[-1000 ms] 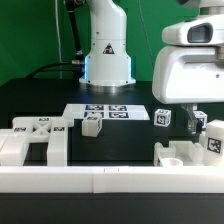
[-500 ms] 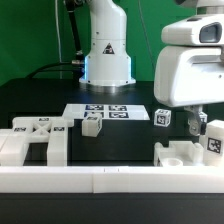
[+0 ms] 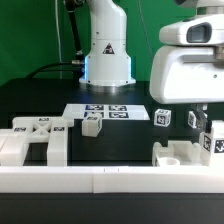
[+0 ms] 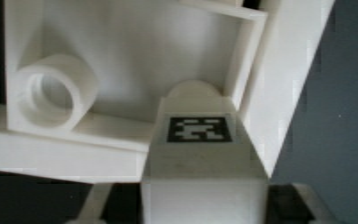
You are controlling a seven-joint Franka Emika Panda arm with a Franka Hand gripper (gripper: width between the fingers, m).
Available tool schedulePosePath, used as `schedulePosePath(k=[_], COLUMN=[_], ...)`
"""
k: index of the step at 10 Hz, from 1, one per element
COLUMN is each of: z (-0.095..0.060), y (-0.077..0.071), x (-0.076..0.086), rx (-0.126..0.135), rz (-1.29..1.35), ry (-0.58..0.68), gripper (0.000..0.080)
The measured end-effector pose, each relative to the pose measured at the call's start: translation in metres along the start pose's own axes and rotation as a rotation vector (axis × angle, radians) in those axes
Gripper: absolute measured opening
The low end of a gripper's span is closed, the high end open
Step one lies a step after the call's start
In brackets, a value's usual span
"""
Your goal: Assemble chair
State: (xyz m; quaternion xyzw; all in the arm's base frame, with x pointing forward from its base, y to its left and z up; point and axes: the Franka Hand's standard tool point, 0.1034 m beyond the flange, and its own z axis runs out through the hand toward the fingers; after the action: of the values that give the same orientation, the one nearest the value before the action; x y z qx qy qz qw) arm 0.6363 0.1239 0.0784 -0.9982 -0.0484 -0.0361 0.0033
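Observation:
My gripper hangs under its big white housing at the exterior view's right. It is shut on a narrow white chair part with a square tag. In the wrist view this part runs between my fingers, with the gripper closed round its near end. Just beyond it lies a white chair piece with a round socket and a raised wall; that piece also shows in the exterior view. Other white chair parts lie at the exterior view's left.
The marker board lies mid-table before the robot base. A small white block and a tagged cube stand near it. A long low white border rail runs along the front edge.
My gripper has closed on the narrow part. The piece with the round socket has shifted slightly left; the other parts have not moved.

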Motion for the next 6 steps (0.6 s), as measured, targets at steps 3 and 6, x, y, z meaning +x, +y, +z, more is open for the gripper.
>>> schedulePosePath(k=[3,6], z=[0.0,-0.001], y=[0.0,0.01], x=[0.0,-0.003], rx=[0.0,-0.029], rz=[0.251,0.506], ry=[0.001,-0.004], gripper=[0.0288,0.0289])
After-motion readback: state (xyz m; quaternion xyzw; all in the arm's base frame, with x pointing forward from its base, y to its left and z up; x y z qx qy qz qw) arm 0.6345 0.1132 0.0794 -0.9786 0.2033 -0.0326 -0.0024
